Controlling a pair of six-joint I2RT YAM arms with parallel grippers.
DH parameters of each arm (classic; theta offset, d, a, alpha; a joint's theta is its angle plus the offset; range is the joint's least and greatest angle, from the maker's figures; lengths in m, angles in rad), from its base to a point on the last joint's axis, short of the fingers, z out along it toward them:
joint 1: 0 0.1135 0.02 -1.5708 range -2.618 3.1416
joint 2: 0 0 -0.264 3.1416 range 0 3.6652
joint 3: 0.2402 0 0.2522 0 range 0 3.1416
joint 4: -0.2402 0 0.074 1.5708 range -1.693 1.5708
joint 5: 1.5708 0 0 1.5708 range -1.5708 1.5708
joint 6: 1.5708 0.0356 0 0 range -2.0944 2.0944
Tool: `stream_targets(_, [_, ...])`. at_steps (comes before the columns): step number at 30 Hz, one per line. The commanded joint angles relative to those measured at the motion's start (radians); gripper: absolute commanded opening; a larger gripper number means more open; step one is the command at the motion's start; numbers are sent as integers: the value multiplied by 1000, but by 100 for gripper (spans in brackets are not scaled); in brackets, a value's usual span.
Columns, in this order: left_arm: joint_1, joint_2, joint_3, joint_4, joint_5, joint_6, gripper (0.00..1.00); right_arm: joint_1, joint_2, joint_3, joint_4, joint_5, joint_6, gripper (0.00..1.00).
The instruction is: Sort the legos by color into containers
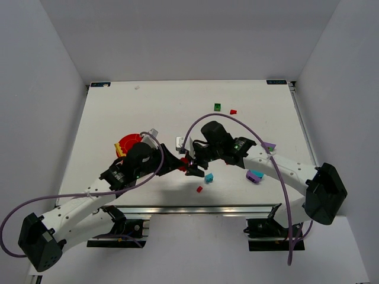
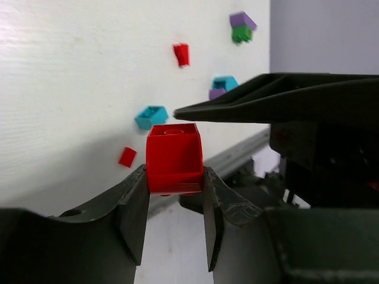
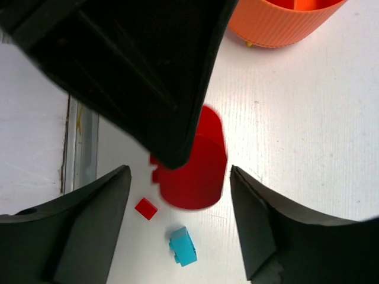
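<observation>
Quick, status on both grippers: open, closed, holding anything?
Left gripper: closed on a red brick.
Right gripper: open, holding nothing.

I see the white table (image 1: 154,106) with a round bowl (image 1: 122,142) on its left side. Loose on it lie a green lego (image 1: 217,106) far back, and a teal lego (image 1: 208,177) and small red lego (image 1: 199,189) near the front.

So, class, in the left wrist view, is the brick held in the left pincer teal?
No, the left pincer grips a red brick; a teal brick lies on the table beyond it.
</observation>
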Motion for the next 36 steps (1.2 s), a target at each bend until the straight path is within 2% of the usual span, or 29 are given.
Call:
stream_targets(1, [1,-13,98,-93,-158,79,2,-8,-64,-6,60,28,14,75])
stream_targets(6, [1,-29,277,-307,-391,185,0,-32,-130,-72,92,115,38,85])
stream_targets(8, [1,-29,333,-399,-506,211,0,-57,-152,-95,103,152,49,84])
stream_targets(9, [1,-26,354,-432,-548,236,0,-66,-170,-107,121,172,72,81])
stream_targets(10, [1,-11,398,-464,-585,248,0,-74,-182,-133,130,189,86,73])
stream_targets(11, [1,-1,417,-525,-659,273,0,-104,-192,-145,143,216,97,31])
stream_targets(12, [1,12,434,-557,-695,279,0,-115,-207,-156,152,239,106,8])
stream_targets(13, [1,26,464,-590,-729,282,0,-126,-213,-173,170,256,135,0])
stream_targets(17, [11,103,504,-699,-862,311,0,-221,-222,-193,167,255,184,0])
stream_targets(23, [75,183,518,-733,-904,354,0,-353,-259,-210,167,180,223,0])
stream_targets(30, [202,213,489,-624,-860,474,0,-442,-342,-251,180,128,224,0])
stream_targets(36, [309,287,475,-558,-739,534,0,-485,-363,-251,169,85,232,0])
